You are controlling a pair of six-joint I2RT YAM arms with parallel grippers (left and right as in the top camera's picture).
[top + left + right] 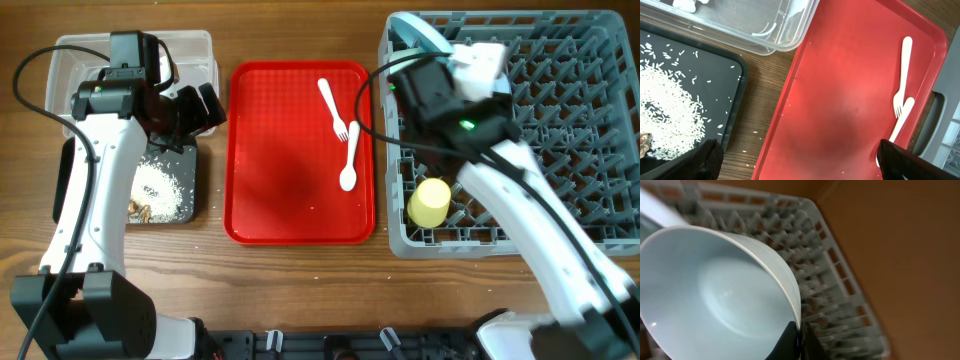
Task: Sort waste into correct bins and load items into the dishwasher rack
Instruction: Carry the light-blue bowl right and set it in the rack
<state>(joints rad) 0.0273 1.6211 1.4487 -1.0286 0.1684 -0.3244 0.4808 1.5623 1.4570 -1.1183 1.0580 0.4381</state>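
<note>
On the left of the surface (300, 280), the black tray (186, 160). In it, a wide patch of white rice grains (670, 105) and, at the near end, a few brown scraps (140, 210). Just behind it, the clear tub (740, 30). Inside shows only something white at the far edge, too cut off to name.

Above the strip of wood between black tray and red serving tray (290, 190), the left pincer (797, 162). Spread wide, grips nothing.

On the red serving tray, toward its right side, a white fork (335, 105) and a white spoon (350, 160). Fork tines right at the spoon handle, seemingly touching.

In the grey rack (580, 120), near its front-left corner, the small yellow cup (432, 202) among the pegs. Upright or not, cannot tell.

Right pincer (797, 340): closed narrow on the rim of the pale blue bowl (715, 295), one finger inside, one outside. Holds the bowl tilted over the rack pegs, hollow side toward the wrist camera. Touching the rack or not, cannot tell.
</note>
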